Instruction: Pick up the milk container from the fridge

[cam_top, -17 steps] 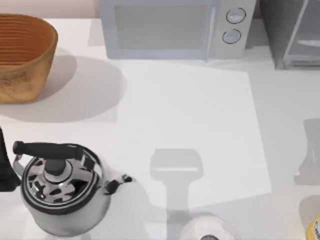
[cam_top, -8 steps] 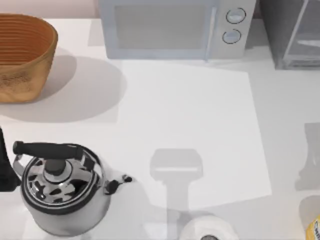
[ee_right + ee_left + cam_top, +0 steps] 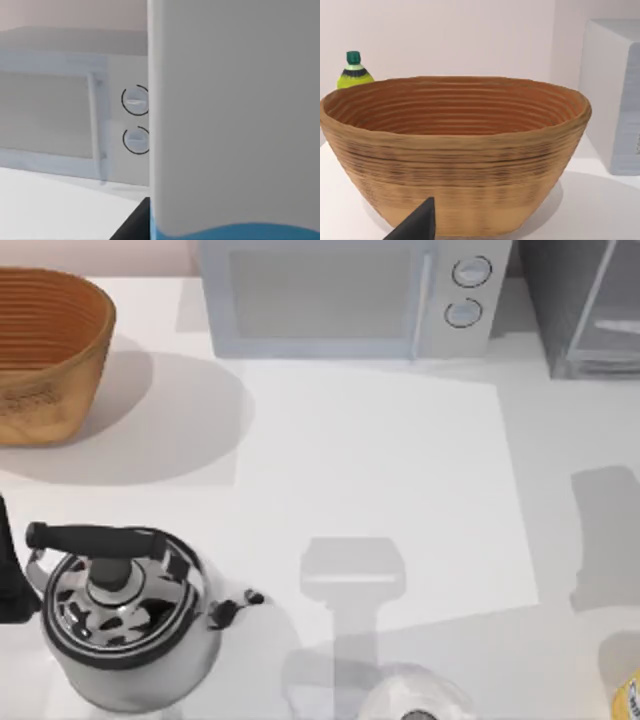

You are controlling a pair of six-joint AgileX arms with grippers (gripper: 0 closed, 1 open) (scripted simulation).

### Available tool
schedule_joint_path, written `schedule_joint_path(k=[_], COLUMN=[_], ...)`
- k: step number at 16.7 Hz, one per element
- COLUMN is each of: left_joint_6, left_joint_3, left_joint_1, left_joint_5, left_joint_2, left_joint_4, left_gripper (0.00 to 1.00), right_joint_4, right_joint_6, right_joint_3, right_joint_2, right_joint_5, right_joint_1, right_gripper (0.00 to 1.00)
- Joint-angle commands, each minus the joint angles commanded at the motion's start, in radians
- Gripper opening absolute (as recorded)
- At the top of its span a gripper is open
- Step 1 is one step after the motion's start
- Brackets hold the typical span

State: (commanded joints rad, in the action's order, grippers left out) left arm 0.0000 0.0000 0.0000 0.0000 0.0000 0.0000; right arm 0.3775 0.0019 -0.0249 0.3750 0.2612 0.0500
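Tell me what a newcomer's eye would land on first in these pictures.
Probably the shiny steel kettle with its black handle, at the table's front left, and the ribbed woven basket at the back left. Next, the silver microwave with two round dials along the back edge, and a white, blue-banded surface close to the right wrist camera.

Tan ribbed basket (image 3: 45, 350), silver microwave (image 3: 340, 295), mirror-chrome kettle (image 3: 125, 625) with black handle, dark grey fridge (image 3: 560, 300).
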Motion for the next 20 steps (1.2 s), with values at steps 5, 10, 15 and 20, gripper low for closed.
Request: schedule_joint_path(k=[5, 10, 15, 20], left_joint_6=[0.000, 0.000, 0.000, 0.000], left_joint_3=[0.000, 0.000, 0.000, 0.000], left_joint_1=[0.000, 0.000, 0.000, 0.000], left_joint_5=[0.000, 0.000, 0.000, 0.000], left_joint_2=[0.000, 0.000, 0.000, 0.000], left_joint_4=[0.000, 0.000, 0.000, 0.000], left_gripper=[1.00, 1.00, 1.00, 1.00], right_joint_4=[0.440, 0.824, 1.080, 1.126], right_joint_6=[0.013, 0.028, 0.029, 0.028], right_joint_3=[-0.011, -0.023, -0.043, -0.048], right_joint_2=[0.478, 0.893, 1.133, 1.176], right_joint_5=[0.263, 0.502, 0.657, 0.685], right_joint_1=[0.057, 0.109, 0.142, 0.148], right_gripper=[0.00, 0.00, 0.00, 0.00])
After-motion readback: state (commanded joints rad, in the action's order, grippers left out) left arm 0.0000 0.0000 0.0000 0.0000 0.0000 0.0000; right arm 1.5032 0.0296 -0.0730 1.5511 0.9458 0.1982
